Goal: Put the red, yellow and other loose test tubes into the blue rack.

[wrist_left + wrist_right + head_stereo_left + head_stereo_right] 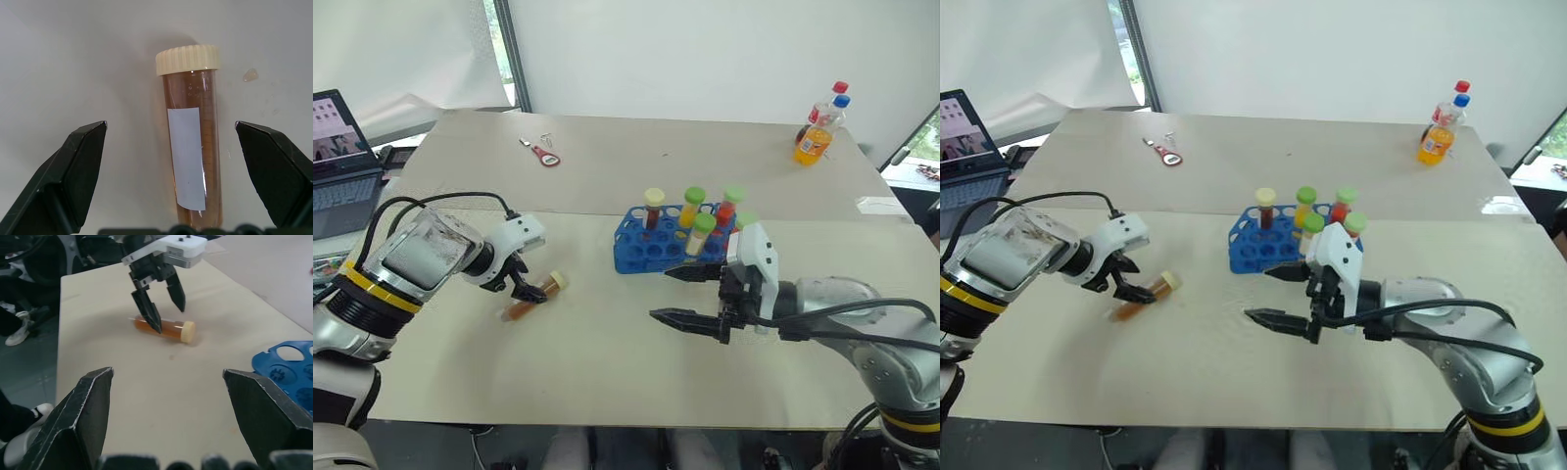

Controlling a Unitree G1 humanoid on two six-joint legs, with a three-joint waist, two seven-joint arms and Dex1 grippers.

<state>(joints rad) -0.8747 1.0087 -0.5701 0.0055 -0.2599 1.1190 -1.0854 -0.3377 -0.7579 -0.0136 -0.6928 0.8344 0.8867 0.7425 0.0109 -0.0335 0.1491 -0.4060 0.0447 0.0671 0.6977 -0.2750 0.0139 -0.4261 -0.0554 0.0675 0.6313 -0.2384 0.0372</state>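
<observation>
A brown tube [536, 296] with a cream cap lies flat on the bench [607, 362], left of centre in the head view. The left pincer [527, 287] hangs over it, fingers spread on either side. The right pincer [690, 296] hovers spread and empty, lower right of the blue rack [641, 250], which holds five capped tubes [693, 208].

Left claw [527, 286] points down over a brown tube [536, 294] lying on the table [607, 343], fingers spread astride it. Right claw [690, 294], empty, fingers apart, hangs just before the blue rack [641, 247] (five capped tubes upright). Two soda bottles [819, 127] stand far right.
</observation>
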